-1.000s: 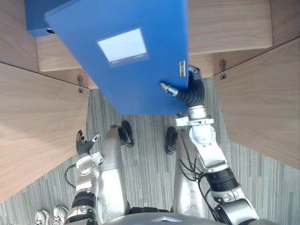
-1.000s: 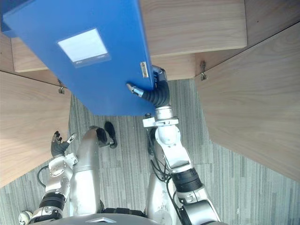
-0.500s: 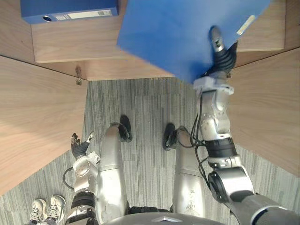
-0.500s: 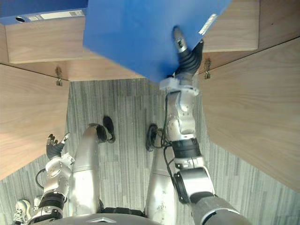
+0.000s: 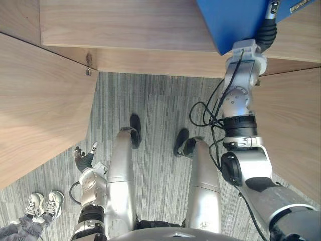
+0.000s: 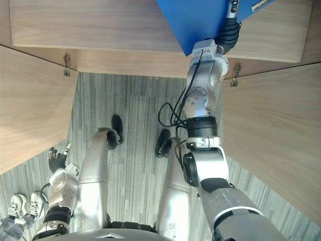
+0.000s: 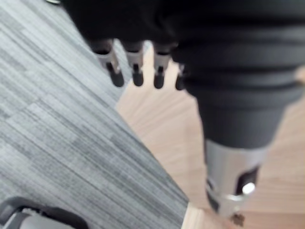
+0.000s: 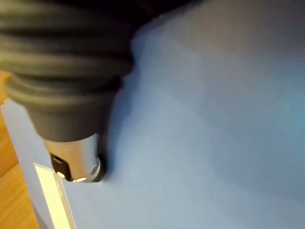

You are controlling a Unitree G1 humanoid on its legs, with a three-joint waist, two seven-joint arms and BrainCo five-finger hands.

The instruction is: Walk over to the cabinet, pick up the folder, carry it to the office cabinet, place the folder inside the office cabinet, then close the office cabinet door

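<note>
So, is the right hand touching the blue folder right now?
Touching. The right wrist view shows the right hand with its thumb pressed flat on the blue folder.

The right hand (image 5: 267,31) has carried the folder (image 5: 230,20) forward over the shelf (image 5: 125,25).

Plain blue folder (image 5: 226,20), with a pale strip (image 8: 52,198), possibly a label, along one edge. Light brown wood-grain cabinet (image 5: 125,22). Grey carpet (image 5: 155,120), fine stripes in alternating blocks. A person's shoes (image 5: 51,202), white with grey.
</note>
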